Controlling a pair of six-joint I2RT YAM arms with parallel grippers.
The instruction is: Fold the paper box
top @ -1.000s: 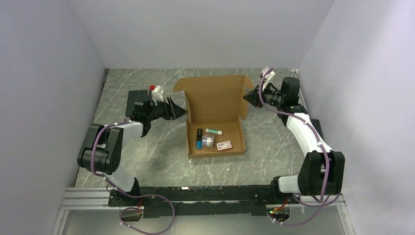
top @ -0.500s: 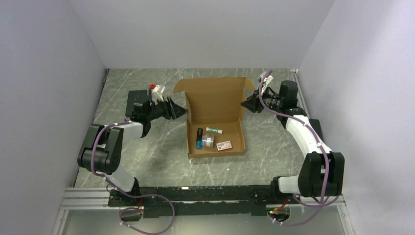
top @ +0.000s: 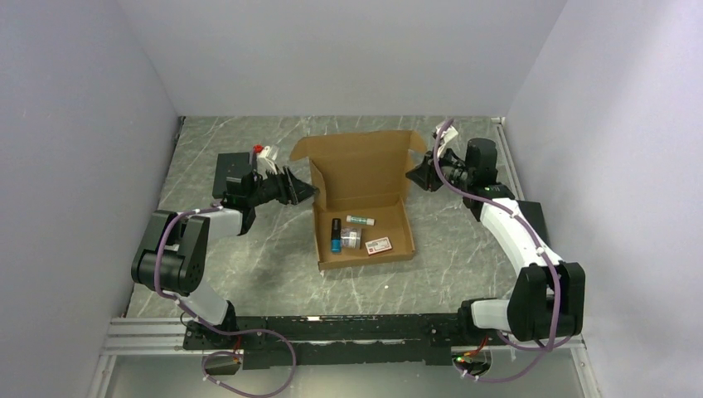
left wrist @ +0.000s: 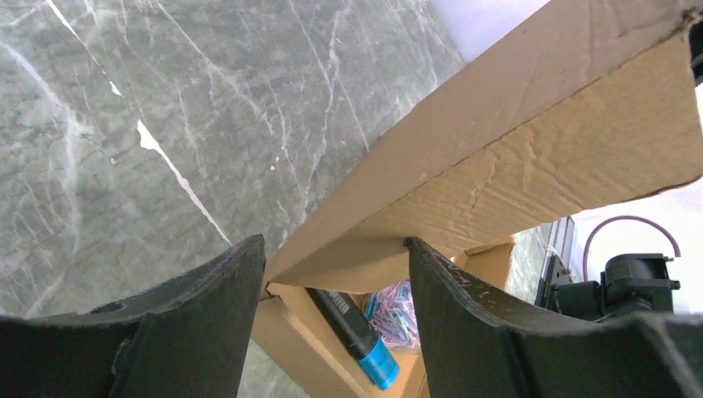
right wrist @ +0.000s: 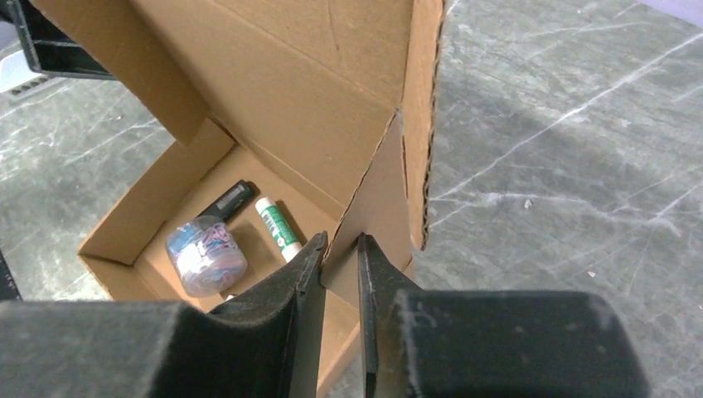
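Observation:
The paper box (top: 361, 166) is brown cardboard, its shallow tray (top: 365, 259) on the table and its lid standing upright at the back. My left gripper (top: 311, 192) is open at the lid's left side flap (left wrist: 530, 157), which runs between its fingers (left wrist: 333, 242) and touches one fingertip. My right gripper (top: 412, 176) is at the lid's right side. In the right wrist view it (right wrist: 341, 240) is nearly shut on the thin right flap (right wrist: 377, 199), still closing, with a gap between the fingers.
Inside the tray lie a black tube with a blue cap (top: 336, 235), a jar of coloured clips (top: 351, 239), a green-and-white stick (top: 361, 220) and a red-and-white card (top: 379, 245). A black block (top: 228, 170) stands behind the left arm. Walls close in on three sides.
My right gripper has moved down and slightly nearer, coming onto the lid's right flap. The box and lid have shifted a little to the left. The left arm has barely moved.

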